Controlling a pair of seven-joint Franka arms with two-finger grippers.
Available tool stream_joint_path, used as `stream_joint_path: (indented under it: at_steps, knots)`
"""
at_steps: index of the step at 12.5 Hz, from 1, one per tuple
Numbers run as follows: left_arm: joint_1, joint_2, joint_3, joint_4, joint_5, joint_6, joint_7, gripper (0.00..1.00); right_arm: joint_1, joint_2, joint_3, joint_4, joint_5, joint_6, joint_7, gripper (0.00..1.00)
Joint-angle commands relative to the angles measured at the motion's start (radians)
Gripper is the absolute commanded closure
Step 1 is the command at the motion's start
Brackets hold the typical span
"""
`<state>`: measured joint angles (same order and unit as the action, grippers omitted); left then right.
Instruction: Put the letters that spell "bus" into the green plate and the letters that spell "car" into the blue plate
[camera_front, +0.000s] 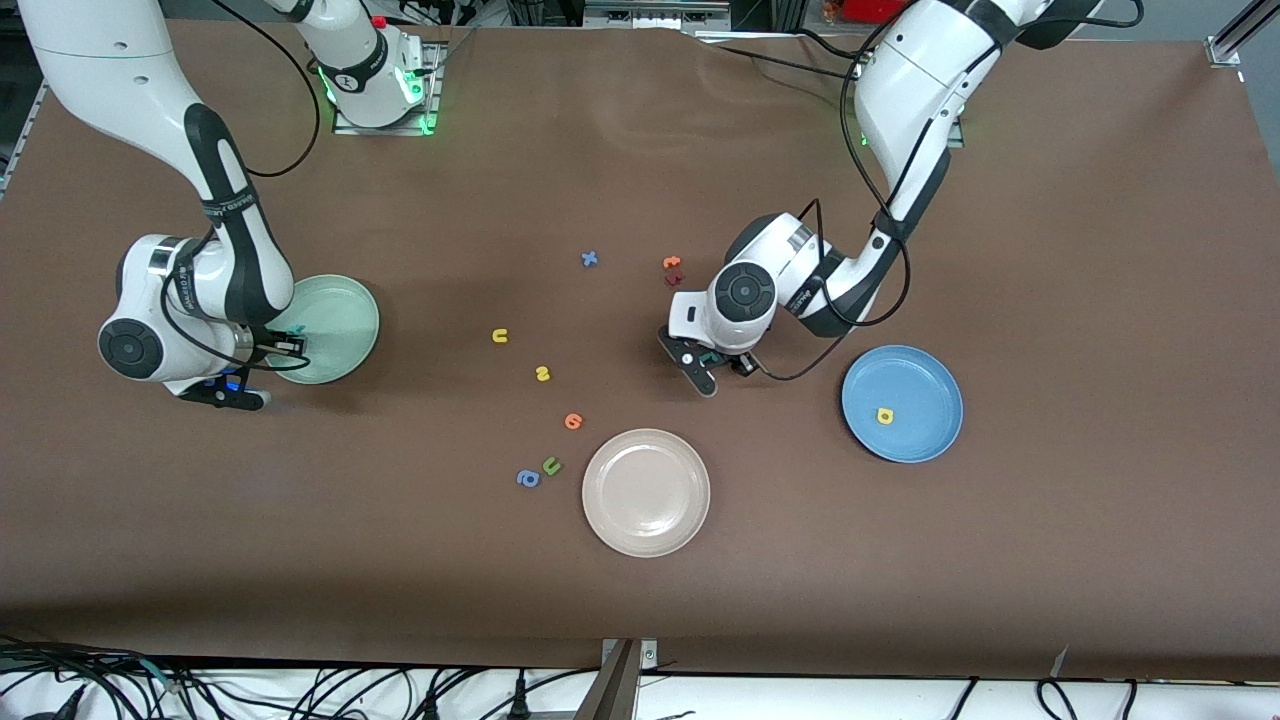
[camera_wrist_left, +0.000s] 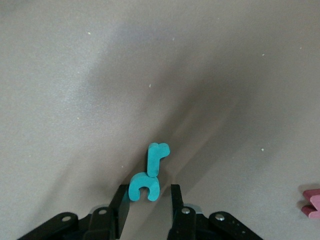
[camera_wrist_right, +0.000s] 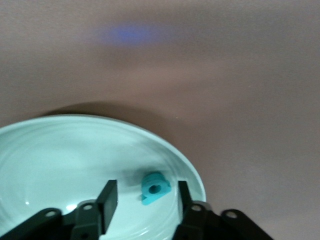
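Letters look light and foamy, so I'd pinch the flat sides. Left end effector (camera_wrist_left: 148, 200), half-open, straddles teal "c" (camera_wrist_left: 144, 186) on the worktop (camera_wrist_left: 75, 75). Right end effector (camera_wrist_right: 145, 200) gapes over green plate (camera_wrist_right: 50, 150), teal "b" (camera_wrist_right: 155, 187) lying inside.

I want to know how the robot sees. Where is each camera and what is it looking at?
Front view: high across the table, facing both arms, all plates and loose letters.
Left wrist view: on the left arm, looking down past the left gripper at two teal letters.
Right wrist view: on the right arm, over the green plate and teal b.
Shared: the green plate.
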<state>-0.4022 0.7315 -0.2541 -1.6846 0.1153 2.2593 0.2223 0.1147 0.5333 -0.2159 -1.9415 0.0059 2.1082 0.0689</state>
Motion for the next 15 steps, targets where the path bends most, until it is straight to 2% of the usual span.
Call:
stream_joint_path:
  at_steps: [1,2,4,7,9,10,12,15]
  knots:
    - [-0.003,-0.001,0.004,-0.010,0.020,0.020,0.011,0.60,0.006,-0.064,0.027,-0.002,0.034,-0.051,0.030,0.02]
    - [-0.003,0.000,0.004,-0.009,0.021,0.022,0.011,0.68,0.006,-0.090,0.059,-0.002,0.048,-0.069,0.093,0.02]
    - [0.000,-0.001,0.004,-0.009,0.020,0.020,0.011,0.92,0.006,-0.130,0.139,-0.002,0.049,-0.082,0.234,0.02]
    - [0.020,-0.024,0.007,-0.009,0.020,-0.012,0.022,0.95,0.008,-0.132,0.298,0.019,0.060,-0.059,0.525,0.02]
    - [0.057,-0.072,0.007,-0.004,0.021,-0.129,0.029,0.94,0.025,-0.110,0.389,0.015,0.062,0.028,0.709,0.02]
    - [0.078,-0.093,0.009,-0.003,0.021,-0.186,0.035,0.94,0.040,-0.096,0.415,0.013,0.062,0.065,0.779,0.02]
    - [0.139,-0.110,0.013,0.000,0.038,-0.236,0.103,0.94,0.106,-0.056,0.423,0.007,0.060,0.153,0.853,0.02]
    - [0.271,-0.110,0.009,0.006,0.200,-0.236,0.167,0.92,0.132,-0.012,0.423,-0.026,0.059,0.243,0.899,0.04]
